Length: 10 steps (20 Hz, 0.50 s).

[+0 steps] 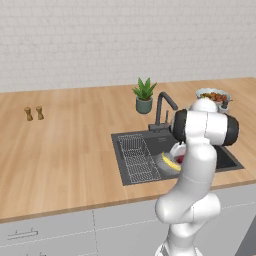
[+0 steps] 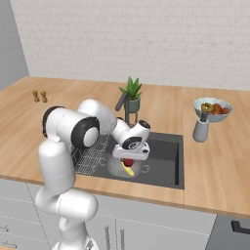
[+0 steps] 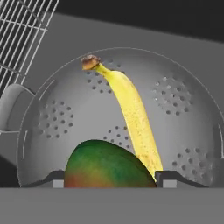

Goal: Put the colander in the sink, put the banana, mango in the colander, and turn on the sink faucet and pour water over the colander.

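1. The shallow round light-grey perforated metal colander (image 3: 183,105) sits directly below my pincer (image 3: 111,181), inside the wide dark-grey rectangular sink (image 2: 163,161).
2. The red-and-green rounded mango (image 3: 107,166) lies between my two dark finger tips (image 3: 54,179), over the near part of the colander. My fingers stand apart on either side of it; I cannot tell whether they press on it or merely flank it.
3. The bright yellow curved banana (image 3: 133,118) lies in the colander just beyond the mango, touching it at one end, with its brown stem end pointing away from my pincer.
4. In the right base view, the mango (image 2: 128,162) and the banana (image 2: 129,171) show just under my pincer (image 2: 130,158), inside the colander (image 2: 114,168).
5. The rectangular wire rack (image 3: 19,35) lies beside the colander, up and to the left in the hand view.
6. The tall dark-grey faucet (image 1: 162,107) with arched spout stands beyond my pincer at the back edge of the sink.
7. A small green potted plant (image 1: 144,95) stands behind the faucet on the wooden counter (image 1: 65,145).
8. A pale bowl of orange-red fruit (image 2: 212,108) rests on the counter, well apart from my pincer.
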Available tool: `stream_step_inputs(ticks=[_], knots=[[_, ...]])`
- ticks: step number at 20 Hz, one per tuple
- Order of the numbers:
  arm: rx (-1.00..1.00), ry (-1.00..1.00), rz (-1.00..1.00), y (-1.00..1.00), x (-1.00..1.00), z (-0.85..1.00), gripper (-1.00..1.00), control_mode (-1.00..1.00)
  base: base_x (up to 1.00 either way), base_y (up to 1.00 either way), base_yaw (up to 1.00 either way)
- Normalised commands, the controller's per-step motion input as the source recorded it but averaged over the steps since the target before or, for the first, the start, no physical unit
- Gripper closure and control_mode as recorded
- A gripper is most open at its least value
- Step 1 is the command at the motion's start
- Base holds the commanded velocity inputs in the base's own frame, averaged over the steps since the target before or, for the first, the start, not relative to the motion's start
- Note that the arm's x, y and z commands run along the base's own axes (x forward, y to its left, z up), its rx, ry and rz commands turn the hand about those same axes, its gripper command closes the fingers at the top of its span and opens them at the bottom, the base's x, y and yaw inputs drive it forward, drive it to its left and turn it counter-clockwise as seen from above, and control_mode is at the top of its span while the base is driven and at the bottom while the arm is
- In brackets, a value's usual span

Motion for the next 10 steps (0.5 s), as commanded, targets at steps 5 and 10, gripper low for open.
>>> stream_step_inputs(ticks=[5, 10], knots=[[0.0, 0.0, 0.0, 0.33, 0.15, -0.4, 1.0, -1.0, 0.0, 0.0, 0.0], [0.03, 0.0, 0.0, 0.07, 0.2, -0.28, 1.0, -1.0, 0.0, 0.0, 0.0]])
